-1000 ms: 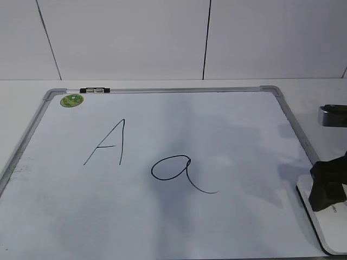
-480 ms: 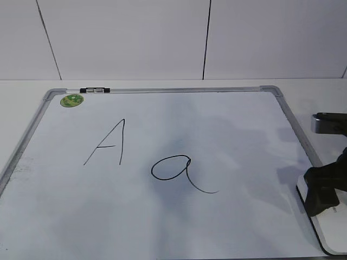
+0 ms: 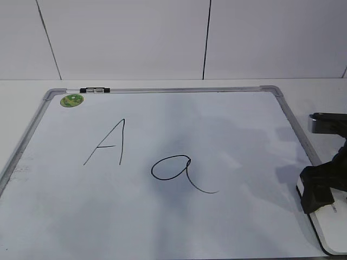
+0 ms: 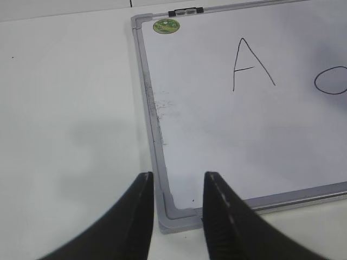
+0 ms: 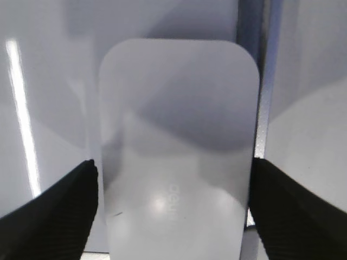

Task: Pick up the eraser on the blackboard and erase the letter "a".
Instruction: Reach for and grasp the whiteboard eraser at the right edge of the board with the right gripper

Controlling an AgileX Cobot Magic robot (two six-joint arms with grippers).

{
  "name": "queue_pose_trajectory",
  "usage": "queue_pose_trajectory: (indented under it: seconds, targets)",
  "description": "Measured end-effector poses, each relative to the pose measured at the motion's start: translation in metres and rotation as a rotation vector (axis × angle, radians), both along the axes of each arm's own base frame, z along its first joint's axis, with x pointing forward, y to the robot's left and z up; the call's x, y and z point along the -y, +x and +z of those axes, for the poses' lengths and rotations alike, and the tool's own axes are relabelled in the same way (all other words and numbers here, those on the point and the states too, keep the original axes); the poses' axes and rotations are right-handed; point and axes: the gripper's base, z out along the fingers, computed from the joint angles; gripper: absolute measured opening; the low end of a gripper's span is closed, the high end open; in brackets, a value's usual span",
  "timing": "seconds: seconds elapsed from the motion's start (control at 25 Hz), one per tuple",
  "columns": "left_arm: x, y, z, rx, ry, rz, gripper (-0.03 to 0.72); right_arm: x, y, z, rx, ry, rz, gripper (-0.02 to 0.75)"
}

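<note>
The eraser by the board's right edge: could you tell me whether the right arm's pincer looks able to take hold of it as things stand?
Probably yes: the right pincer is open, a finger on each long side of the eraser, nothing between.

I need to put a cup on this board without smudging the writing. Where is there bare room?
Bare patches: the blackboard's near strip below the letter "a", and its right half up to the frame. Crowded: the near right corner, where the right gripper straddles the eraser.

Both pincers (image 4: 176, 216) (image 5: 173, 211) have matte black, ribbed, tapering fingers.
</note>
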Motion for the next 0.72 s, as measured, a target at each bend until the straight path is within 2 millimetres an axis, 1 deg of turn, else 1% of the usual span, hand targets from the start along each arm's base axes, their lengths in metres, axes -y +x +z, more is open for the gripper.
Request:
queue_pose_trajectory:
  seconds: [0.36, 0.72]
  targets:
    - [0.0000, 0.0000, 0.0000, 0.000, 0.000, 0.000, 0.235, 0.0000, -0.0001, -0.0041, -0.027, -0.004, 0.001, 0.653]
    - [0.0000, 0.0000, 0.0000, 0.000, 0.000, 0.000, 0.235, -0.0001, 0.0010, -0.0040, -0.015, -0.002, 0.000, 0.641]
